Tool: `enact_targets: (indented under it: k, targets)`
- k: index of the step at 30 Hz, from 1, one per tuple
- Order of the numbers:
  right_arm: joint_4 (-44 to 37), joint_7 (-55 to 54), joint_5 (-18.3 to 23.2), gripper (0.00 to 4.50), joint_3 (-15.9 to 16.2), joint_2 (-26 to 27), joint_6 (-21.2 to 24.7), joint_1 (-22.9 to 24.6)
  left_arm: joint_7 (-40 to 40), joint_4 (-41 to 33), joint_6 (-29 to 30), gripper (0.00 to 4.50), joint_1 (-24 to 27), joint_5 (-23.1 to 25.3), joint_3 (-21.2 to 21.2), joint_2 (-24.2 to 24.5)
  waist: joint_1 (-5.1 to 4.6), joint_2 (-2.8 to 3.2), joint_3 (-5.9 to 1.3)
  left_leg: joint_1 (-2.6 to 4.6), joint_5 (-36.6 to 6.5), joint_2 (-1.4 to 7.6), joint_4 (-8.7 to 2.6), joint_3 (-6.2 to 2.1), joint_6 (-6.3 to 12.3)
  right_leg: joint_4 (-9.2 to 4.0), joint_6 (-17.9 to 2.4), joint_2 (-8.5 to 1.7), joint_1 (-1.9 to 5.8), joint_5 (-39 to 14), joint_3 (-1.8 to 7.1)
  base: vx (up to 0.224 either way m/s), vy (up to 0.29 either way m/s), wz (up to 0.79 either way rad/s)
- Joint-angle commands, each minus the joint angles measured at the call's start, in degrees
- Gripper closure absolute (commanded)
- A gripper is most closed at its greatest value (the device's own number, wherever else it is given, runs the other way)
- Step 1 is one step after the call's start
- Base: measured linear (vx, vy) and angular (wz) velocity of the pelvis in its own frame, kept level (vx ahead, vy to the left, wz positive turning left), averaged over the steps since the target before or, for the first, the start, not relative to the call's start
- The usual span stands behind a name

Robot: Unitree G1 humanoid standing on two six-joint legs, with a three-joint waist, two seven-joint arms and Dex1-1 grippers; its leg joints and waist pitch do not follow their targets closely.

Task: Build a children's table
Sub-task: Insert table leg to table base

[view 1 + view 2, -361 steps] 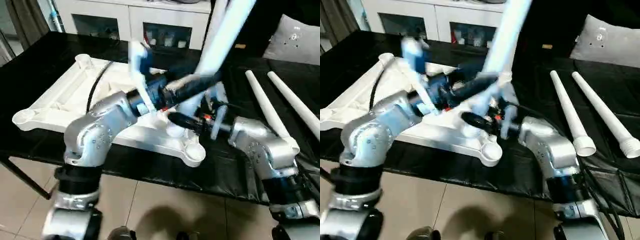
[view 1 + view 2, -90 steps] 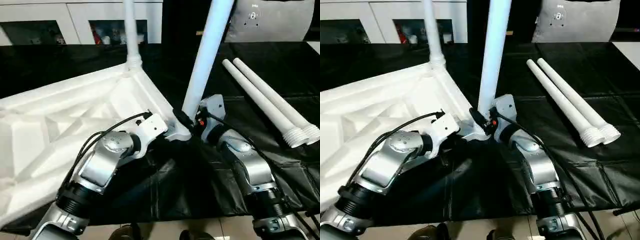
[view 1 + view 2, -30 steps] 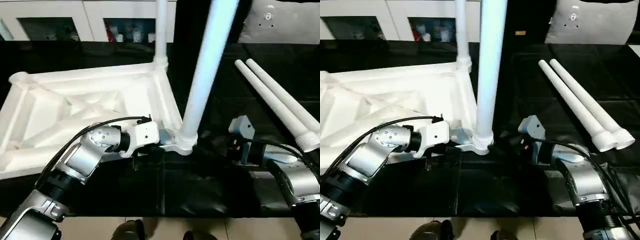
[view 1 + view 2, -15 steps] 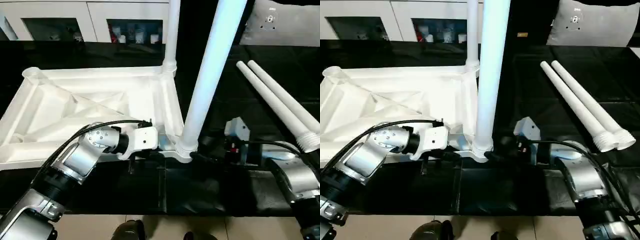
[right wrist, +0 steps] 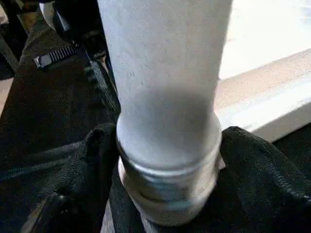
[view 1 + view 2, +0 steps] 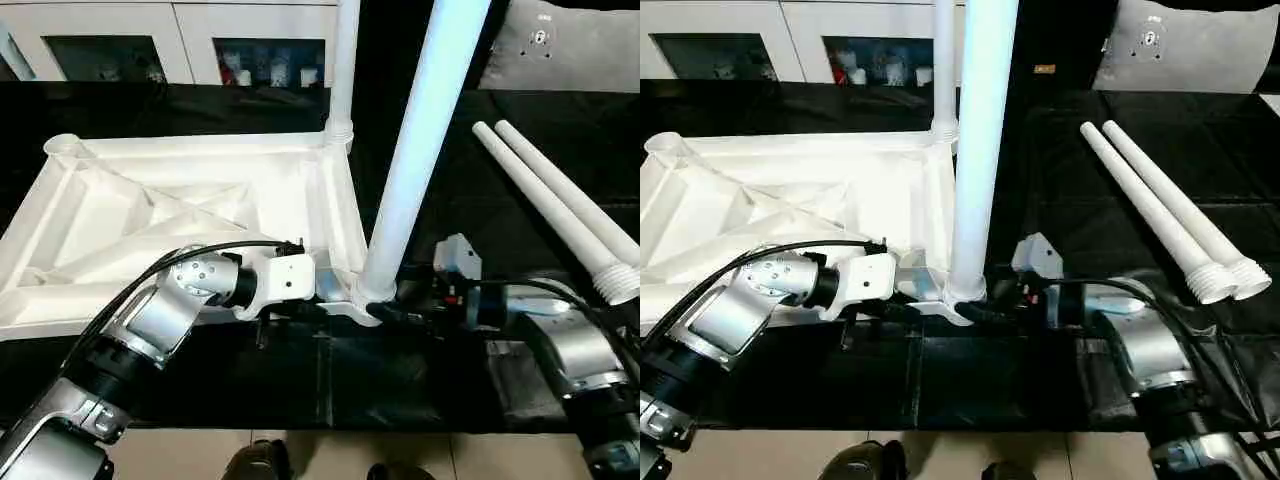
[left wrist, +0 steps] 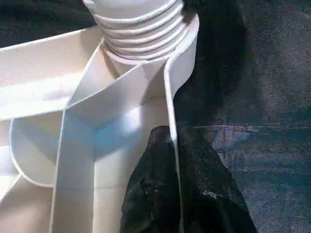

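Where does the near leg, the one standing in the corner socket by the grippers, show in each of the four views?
Left eye: near leg, right of centre, rising out of the top.
Right eye, at centre.
Left wrist: its threaded collar in the socket.
Right wrist: its base between the fingers.
Shared landmark: the corner socket.

Left tool (image 7: 170, 194) pinched shut, forearm angled inward; right tool (image 5: 167, 160) fingers (image 5: 82, 170) spread, reaching inward

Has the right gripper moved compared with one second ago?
Yes. The right gripper has come in to the near leg's base; before, black cloth showed between them.
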Motion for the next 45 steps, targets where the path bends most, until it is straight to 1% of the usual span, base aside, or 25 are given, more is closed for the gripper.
enact_targets:
  k: [1, 4, 11, 12, 15, 17, 18, 19, 20, 21, 22, 24, 25, 26, 27, 28, 29, 31, 32, 34, 36, 38, 40, 41, 45]
  targets:
    - [0.2, 0.5, -0.2, 1.28, 0.4, -0.3, -0.6, -0.7, -2.8, -0.3, -1.0, 4.50, 1.1, 2.2, -3.8, 0.5, -0.20, -0.43, -4.18, 2.00, -6.3, 6.13, -3.60, -2.88, 6.37, -3.42, -16.6, -6.29, 1.84, 2.4, 2.94, 0.000, 0.000, 0.00]
    - [0.3, 1.0, 0.0, 1.66, 0.5, 0.0, -0.5, -0.8, -2.7, -0.3, -0.9, 4.50, 1.2, 2.2, -3.8, 0.5, -0.22, -0.52, -4.12, 1.92, -6.2, 6.06, -3.57, -2.83, 6.62, -3.43, -16.6, -6.40, 1.87, 2.7, 2.97, 0.000, 0.000, 0.00]
    - [-0.7, 1.8, 0.5, 1.78, 0.8, 0.2, 0.5, 0.2, -2.6, -0.5, -0.2, 4.50, 1.7, 2.1, -3.6, 0.5, -0.24, -0.56, -4.06, 1.95, -6.4, 6.10, -3.64, -2.85, 6.40, -3.51, -16.3, -6.36, 1.83, 1.7, 2.99, 0.000, 0.000, 0.00]
    - [-1.2, 1.5, 0.7, 1.78, 0.8, 0.3, 1.1, 0.8, -2.3, -0.7, 0.5, 4.50, 1.9, 1.7, -3.3, 0.3, -0.25, -0.56, -4.06, 1.96, -6.5, 6.09, -3.65, -2.85, 6.44, -3.53, -16.3, -6.37, 1.83, 1.6, 2.99, 0.000, 0.000, 0.00]
    - [-4.7, -2.8, 1.2, 1.81, 0.4, 1.4, 6.0, 3.9, 1.2, -2.4, 5.5, 4.50, 2.7, 0.1, -1.1, -1.7, -0.14, -0.52, -3.94, 1.99, -6.2, 6.23, -3.79, -2.92, 6.63, -3.53, -16.2, -6.34, 1.74, 1.7, 3.03, 0.000, 0.000, 0.00]
    - [-5.4, -5.2, 1.0, 1.81, 0.1, 2.3, 7.2, 4.9, 3.4, -2.9, 7.9, 4.50, 2.7, -0.6, 0.2, -3.2, -0.24, -0.58, -3.80, 1.98, -7.5, 6.19, -3.95, -2.95, 6.08, -3.86, -16.1, -6.49, 1.72, -0.5, 3.07, 0.000, 0.000, 0.00]
    - [-5.4, -7.4, 0.5, 1.81, -0.2, 3.2, 7.6, 5.4, 5.2, -3.0, 9.7, 4.50, 2.7, -1.1, 1.2, -4.5, -0.38, -0.43, -3.54, 2.08, -9.0, 6.21, -4.14, -2.85, 5.08, -4.08, -16.0, -6.47, 1.48, -2.8, 3.17, 0.000, 0.000, 0.00]
    - [-4.6, -10.9, -0.9, 1.81, -0.6, 4.4, 7.2, 5.8, 7.9, -2.9, 11.9, 4.50, 2.4, -1.8, 2.7, -6.3, -0.37, -0.53, -3.40, 2.22, -9.9, 6.25, -4.22, -2.92, 4.59, -4.37, -15.9, -6.54, 1.36, -4.4, 3.23, 0.000, 0.000, 0.00]
    - [-2.5, -15.6, -2.7, 1.81, -1.4, 6.3, 6.0, 5.8, 11.9, -2.3, 14.4, 4.50, 2.0, -2.2, 4.5, -9.1, -0.42, -0.53, -3.17, 2.23, -12.2, 6.21, -4.46, -3.04, 3.04, -4.74, -15.5, -6.67, 1.39, -8.6, 3.29, 0.000, 0.000, 0.00]
    - [-2.3, -16.0, -2.9, 1.81, -1.4, 6.5, 5.8, 5.8, 12.3, -2.3, 14.6, 4.50, 2.0, -2.3, 4.7, -9.4, -0.71, -0.54, -3.05, 2.31, -14.4, 6.11, -4.67, -3.13, 1.29, -5.10, -14.8, -6.73, 1.26, -12.5, 3.31, 0.000, 0.000, 0.00]
    - [0.5, -21.0, -4.7, 1.81, -2.3, 8.6, 4.5, 5.5, 16.2, -1.5, 17.4, 4.50, 1.4, -2.8, 6.4, -12.5, -0.86, -0.56, -2.83, 2.15, -15.8, 6.04, -4.82, -3.31, 0.20, -5.37, -13.8, -6.93, 1.33, -15.6, 3.43, 0.000, 0.000, 0.00]
    - [2.6, -26.6, -6.4, 1.82, -3.4, 10.7, 3.5, 4.7, 19.9, -1.0, 20.4, 4.50, 0.8, -3.2, 8.0, -15.8, -1.32, -0.49, -2.89, 2.44, -17.4, 6.08, -5.06, -3.43, -1.06, -5.63, -12.7, -6.88, 1.14, -17.6, 3.39, 0.000, 0.000, 0.00]
    - [3.2, -28.3, -6.5, 1.82, -3.8, 11.4, 3.8, 4.4, 21.3, -0.8, 21.4, 4.50, 0.6, -3.3, 8.7, -16.9, -1.48, -0.46, -2.86, 2.42, -17.5, 6.04, -5.11, -3.50, -1.24, -5.66, -12.5, -6.81, 1.10, -17.5, 3.38, 0.000, 0.000, 0.00]
    - [4.3, -31.3, -6.9, 1.82, -4.5, 12.5, 4.2, 3.5, 23.1, -0.7, 22.8, 4.50, 0.2, -3.5, 9.4, -18.6, -1.95, -0.65, -2.88, 2.22, -17.3, 5.80, -5.11, -3.53, -0.68, -5.98, -11.7, -6.86, 1.17, -17.6, 3.47, 0.000, 0.000, 0.00]
    - [6.2, -35.8, -7.3, 1.82, -5.8, 14.0, 4.1, 2.2, 25.8, -0.4, 24.0, 4.50, -0.5, -3.2, 10.2, -20.8, -1.99, -0.52, -2.92, 2.24, -17.1, 5.84, -5.11, -3.51, -0.47, -6.03, -11.6, -6.91, 1.19, -17.5, 3.50, 0.000, 0.000, 0.00]
    - [7.5, -39.0, -7.5, 1.82, -6.8, 15.1, 3.9, 1.2, 27.8, -0.2, 24.8, 4.50, -1.0, -3.0, 10.8, -22.4, -2.31, -0.44, -2.92, 2.29, -16.9, 5.73, -5.04, -3.38, -0.32, -6.12, -11.9, -6.83, 0.84, -17.4, 3.55, 0.000, 0.000, 0.00]
    - [8.7, -41.9, -7.7, 1.82, -7.7, 16.1, 3.6, 0.3, 29.4, 0.1, 25.4, 4.50, -1.5, -2.6, 11.0, -23.7, -2.37, -0.49, -3.02, 2.31, -16.7, 5.66, -4.97, -3.48, -0.24, -6.18, -11.7, -6.77, 0.96, -17.5, 3.45, 0.000, 0.000, 0.00]
    - [9.8, -44.0, -8.1, 1.82, -8.3, 17.0, 3.0, -0.3, 31.9, 0.8, 25.6, 4.50, -2.1, -1.8, 11.4, -25.2, -2.48, -0.53, -3.36, 1.83, -14.4, 5.73, -5.02, -3.54, 0.36, -5.94, -11.5, -6.77, 1.35, -14.8, 3.35, 0.000, 0.000, 0.00]
    - [10.6, -45.5, -8.5, 1.82, -8.8, 17.7, 2.4, -0.6, 33.6, 1.4, 25.7, 4.50, -2.5, -1.1, 11.6, -26.2, -2.49, -0.54, -3.51, 2.01, -13.4, 5.79, -4.77, -3.15, 1.64, -5.90, -12.1, -6.58, 1.10, -10.9, 3.46, 0.000, 0.000, 0.00]
    - [11.1, -46.4, -8.6, 1.82, -9.1, 18.1, 2.2, -0.7, 34.4, 1.4, 25.8, 4.50, -2.5, -0.8, 11.5, -26.6, -2.38, -0.61, -3.64, 1.71, -11.6, 5.64, -4.58, -3.11, 2.77, -5.64, -12.4, -6.65, 1.41, -8.4, 3.43, 0.000, 0.000, 0.00]
    - [11.8, -47.6, -8.0, 1.82, -10.1, 19.0, 2.3, -0.5, 34.0, 0.5, 26.3, 4.50, -2.2, -0.8, 10.9, -26.8, -2.15, -0.59, -3.84, 1.56, -8.1, 5.59, -4.28, -2.96, 5.17, -5.26, -12.9, -6.60, 1.56, -3.6, 3.30, 0.000, 0.000, 0.00]
    - [13.1, -48.9, -9.2, 1.82, -9.4, 19.0, 0.7, -0.5, 33.5, -0.2, 26.3, 4.50, -1.9, -0.3, 10.2, -26.2, -1.94, -0.53, -3.83, 1.55, -7.2, 5.63, -4.20, -2.91, 6.37, -5.19, -13.4, -6.57, 1.56, -2.4, 3.14, 0.000, 0.000, 0.00]
    - [13.4, -49.2, -9.4, 1.82, -9.4, 19.1, 0.3, -0.5, 33.7, -0.2, 26.3, 4.50, -1.8, -0.2, 10.2, -26.0, -1.92, -0.51, -3.70, 1.59, -7.8, 5.68, -4.29, -2.87, 6.27, -5.30, -13.4, -6.52, 1.49, -3.4, 3.12, 0.000, 0.000, 0.00]
    - [13.6, -49.4, -9.3, 1.82, -9.5, 19.2, 0.0, -0.3, 34.1, 0.1, 26.0, 4.50, -1.9, -0.1, 10.3, -25.6, -1.96, -0.52, -3.57, 1.69, -9.4, 5.84, -4.56, -2.96, 5.61, -5.47, -13.3, -6.44, 1.43, -5.8, 3.11, 0.000, 0.000, 0.00]
    - [13.6, -48.9, -9.1, 1.82, -9.4, 19.2, -0.3, 0.0, 34.1, 0.2, 25.7, 4.50, -1.8, -0.2, 10.1, -25.1, -2.07, -0.41, -3.47, 1.87, -12.1, 5.92, -4.91, -3.03, 3.82, -5.73, -12.5, -6.39, 1.29, -9.1, 3.28, 0.000, 0.000, 0.00]
